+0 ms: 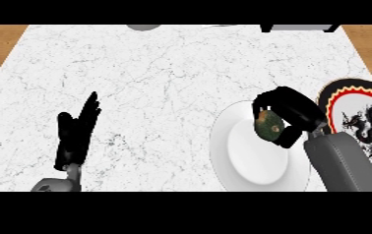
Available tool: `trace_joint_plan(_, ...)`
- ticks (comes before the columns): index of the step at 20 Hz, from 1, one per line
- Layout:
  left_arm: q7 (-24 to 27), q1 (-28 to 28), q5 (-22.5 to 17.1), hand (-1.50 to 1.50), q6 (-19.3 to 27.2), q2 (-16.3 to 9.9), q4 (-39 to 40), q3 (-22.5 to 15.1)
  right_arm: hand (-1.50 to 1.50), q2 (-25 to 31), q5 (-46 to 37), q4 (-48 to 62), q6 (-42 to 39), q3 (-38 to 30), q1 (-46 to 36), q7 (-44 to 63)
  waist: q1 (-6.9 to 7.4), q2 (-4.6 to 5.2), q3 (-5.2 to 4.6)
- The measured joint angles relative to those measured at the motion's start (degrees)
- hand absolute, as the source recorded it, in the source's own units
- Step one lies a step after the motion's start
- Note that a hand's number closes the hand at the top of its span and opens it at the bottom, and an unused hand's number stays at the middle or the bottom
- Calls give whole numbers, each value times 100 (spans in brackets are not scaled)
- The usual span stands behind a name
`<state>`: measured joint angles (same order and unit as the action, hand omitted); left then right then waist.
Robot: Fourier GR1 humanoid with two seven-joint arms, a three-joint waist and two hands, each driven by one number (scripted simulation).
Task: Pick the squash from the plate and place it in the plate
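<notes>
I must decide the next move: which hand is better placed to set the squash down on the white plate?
The right hand. Its fingers are curled round the squash, directly over the white plate. The left hand rests open at the view's left, far from both plates and holding nothing.

One view only: it looks from the head steeply down onto the table (167, 80), quite near.

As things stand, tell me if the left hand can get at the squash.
Probably not. The left hand rests open at the counter's left side, far from the squash, which the right hand's fingers already curl round above the white plate.
</notes>
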<state>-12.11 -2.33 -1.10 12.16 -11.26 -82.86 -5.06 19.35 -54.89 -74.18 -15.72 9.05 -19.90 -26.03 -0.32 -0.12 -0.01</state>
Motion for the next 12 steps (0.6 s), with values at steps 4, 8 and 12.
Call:
trace_joint_plan(4,24,63,13,0,71,-1,-11,61,150,-142,1,-46,426,-831,198,1255,-126,-22,-3)
trace_joint_plan(8,20,94,20,0,86,10,-28,76,150,-361,-108,-631,731,-1319,427,2473,-162,-40,-6)
trace_joint_plan(12,33,189,51,0,85,27,-98,44,150,-599,-141,-1692,993,-1631,603,3307,-147,-51,-6)
